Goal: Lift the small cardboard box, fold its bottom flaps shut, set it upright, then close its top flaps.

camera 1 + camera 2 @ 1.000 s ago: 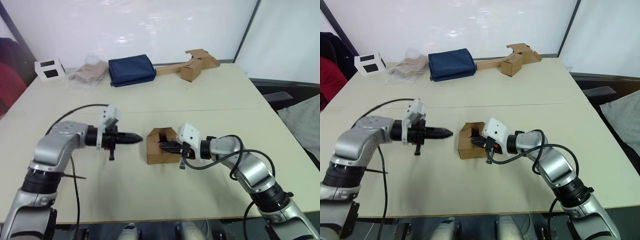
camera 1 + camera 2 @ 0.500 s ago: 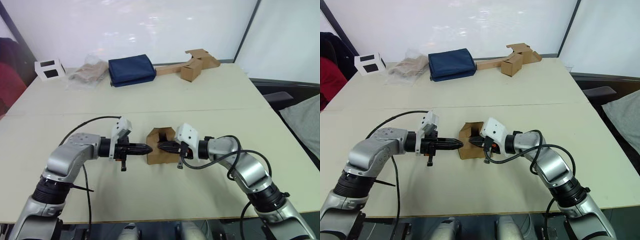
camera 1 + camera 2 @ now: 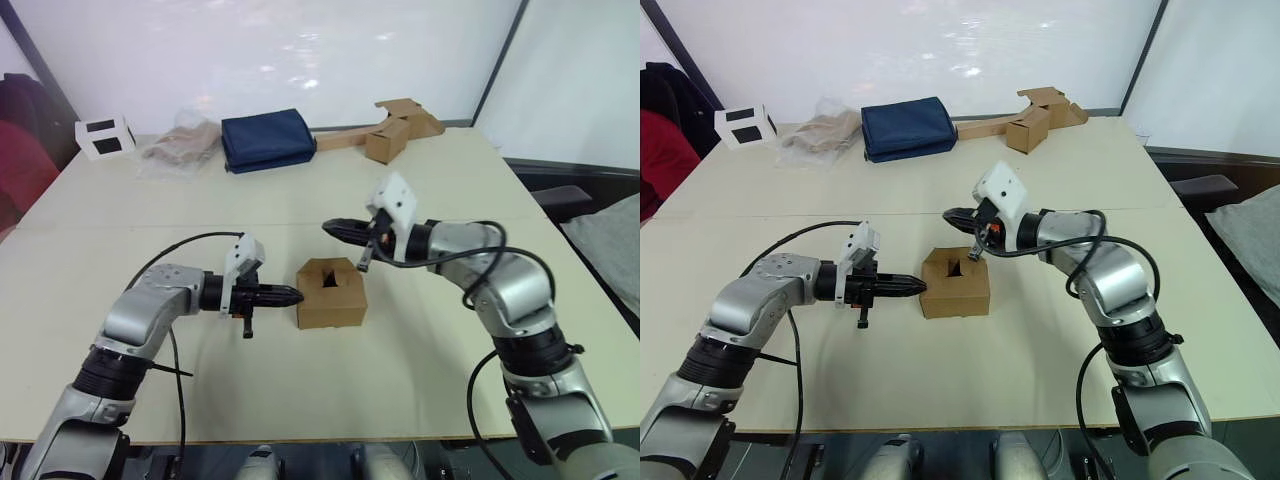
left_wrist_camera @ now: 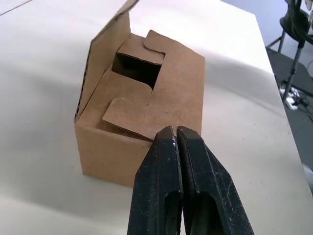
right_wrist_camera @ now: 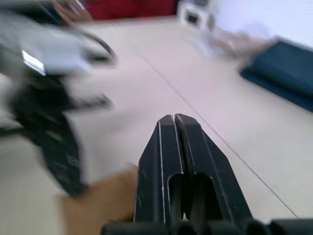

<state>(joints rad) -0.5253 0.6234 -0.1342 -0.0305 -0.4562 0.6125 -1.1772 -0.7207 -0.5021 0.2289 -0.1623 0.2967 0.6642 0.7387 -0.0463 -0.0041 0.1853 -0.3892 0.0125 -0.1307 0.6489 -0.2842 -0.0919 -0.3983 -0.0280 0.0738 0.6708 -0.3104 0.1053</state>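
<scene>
Cardboard, plain brown and unprinted, made up the small box, which sat upright near the middle of the pale table, between the two arms. Its corrugated edge showed along one raised panel in the left wrist view, where one of the top flaps lay folded down over the opening with a stepped cut-out and a rounded tab, while another stood tilted up at the side. A dark rectangular gap remained open in the top, so the flaps were only partly closed. The left gripper reached in level with the box, its two black fingers pressed together with nothing between them, and its tip was touching or just beside the box's left side at the upper edge. The right gripper hung in the air above and behind the box, apart from it, fingers likewise pressed together and holding nothing. Along the far edge of the table lay a folded dark blue cloth, a crumpled clear bag, a white box with black panels, and a tan cardboard box joined to a long strip, all well apart from the small box.
</scene>
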